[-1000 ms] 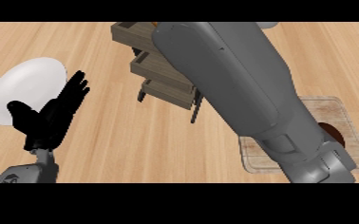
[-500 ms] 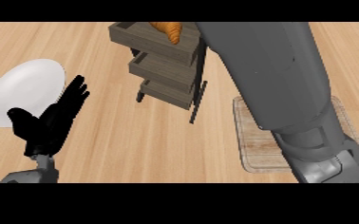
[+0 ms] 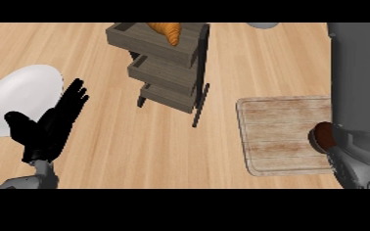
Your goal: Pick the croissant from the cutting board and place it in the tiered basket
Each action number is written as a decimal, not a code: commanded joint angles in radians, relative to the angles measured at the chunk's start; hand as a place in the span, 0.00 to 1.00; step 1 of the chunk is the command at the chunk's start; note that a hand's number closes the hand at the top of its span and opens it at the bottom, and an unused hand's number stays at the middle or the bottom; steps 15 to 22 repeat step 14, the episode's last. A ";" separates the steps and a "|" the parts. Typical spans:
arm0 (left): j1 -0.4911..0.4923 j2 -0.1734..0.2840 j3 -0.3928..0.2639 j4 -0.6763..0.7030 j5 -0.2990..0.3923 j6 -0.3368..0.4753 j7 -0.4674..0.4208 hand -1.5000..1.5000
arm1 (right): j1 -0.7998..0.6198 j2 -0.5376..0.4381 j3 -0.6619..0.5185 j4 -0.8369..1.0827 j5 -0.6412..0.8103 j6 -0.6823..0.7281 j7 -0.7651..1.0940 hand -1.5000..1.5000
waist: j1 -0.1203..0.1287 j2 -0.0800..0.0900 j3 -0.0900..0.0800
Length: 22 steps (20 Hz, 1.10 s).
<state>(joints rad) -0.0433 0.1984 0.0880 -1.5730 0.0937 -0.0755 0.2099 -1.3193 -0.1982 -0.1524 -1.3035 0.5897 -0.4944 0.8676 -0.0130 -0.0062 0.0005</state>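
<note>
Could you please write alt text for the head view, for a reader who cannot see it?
A croissant lies in the top tier of a dark tiered basket on a wooden counter. A cutting board sits to its right, partly behind the right forearm; the open left hand rests at lower left beside a white plate.

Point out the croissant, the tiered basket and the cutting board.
croissant (image 3: 168, 31), head view, on its golden middle.
tiered basket (image 3: 168, 72), head view, on the middle tier's front wall.
cutting board (image 3: 278, 127), head view, on its bare wooden top.
</note>
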 commanded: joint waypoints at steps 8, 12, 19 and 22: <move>0.018 -0.001 0.011 -0.063 0.017 -0.005 0.032 0.50 | 0.264 -0.307 -0.209 -0.391 -0.224 0.271 0.080 0.00 | -0.007 -0.002 0.001; -0.009 -0.018 -0.007 -0.060 0.005 0.009 0.066 0.50 | 0.331 -0.411 -0.311 -0.439 -0.346 0.369 0.074 0.00 | -0.004 0.000 0.000; -0.007 -0.002 0.004 -0.079 0.007 -0.001 0.068 0.50 | 0.351 -0.453 -0.355 -0.437 -0.395 0.402 0.084 0.00 | 0.003 0.002 0.000; -0.007 -0.002 0.004 -0.079 0.007 -0.001 0.068 0.50 | 0.351 -0.453 -0.355 -0.437 -0.395 0.402 0.084 0.00 | 0.003 0.002 0.000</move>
